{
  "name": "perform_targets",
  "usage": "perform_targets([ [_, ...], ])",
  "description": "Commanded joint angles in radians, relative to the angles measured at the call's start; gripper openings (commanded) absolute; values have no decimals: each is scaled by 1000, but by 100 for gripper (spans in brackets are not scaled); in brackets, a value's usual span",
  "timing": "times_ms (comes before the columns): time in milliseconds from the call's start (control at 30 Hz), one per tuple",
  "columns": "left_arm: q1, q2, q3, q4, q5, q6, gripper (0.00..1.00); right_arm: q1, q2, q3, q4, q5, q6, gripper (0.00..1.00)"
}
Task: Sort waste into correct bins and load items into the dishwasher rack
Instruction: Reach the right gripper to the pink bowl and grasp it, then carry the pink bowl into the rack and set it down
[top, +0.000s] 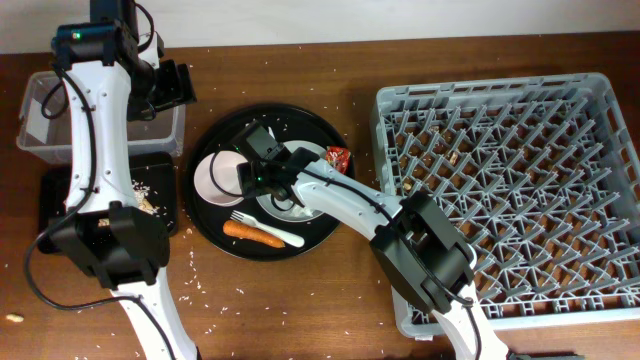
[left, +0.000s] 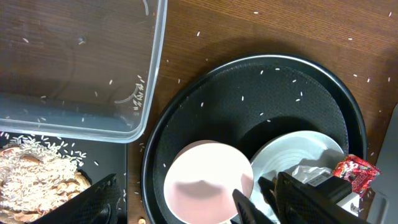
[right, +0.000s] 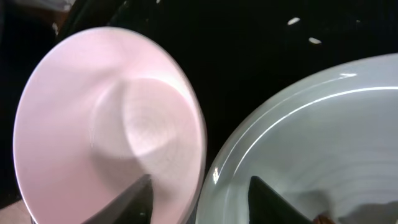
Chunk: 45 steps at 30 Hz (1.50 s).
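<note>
Bowl (right: 106, 124) rim — seemingly inside right tool (right: 200, 186).

Left gripper (top: 175, 88), right gripper (right: 200, 186); jaws apart

the bowl (right: 106, 124) is blurred, the plate (right: 323, 143) cut off at the edge

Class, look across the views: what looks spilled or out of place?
Beige grains lie scattered over the table, the round black tray and the clear tub floor, not only heaped on the flat black tray.
</note>
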Motion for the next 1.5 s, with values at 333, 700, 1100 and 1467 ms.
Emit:
perform_targets([
  [333,1,-6,10,2,-2,-8,79,2,47,26,-3,5,-7,6],
  [700,1,-6,10,3,-5,-8,79,-32,32,237,-168,5,-105,4],
  [1100,1,-6,10,3,-31,-8,99,-205,-64,711,-1031,681,-89,4],
  [1467,1,-6,10,9,-31,-9,99,-523,-59,708,-1237,1118,-90,4],
])
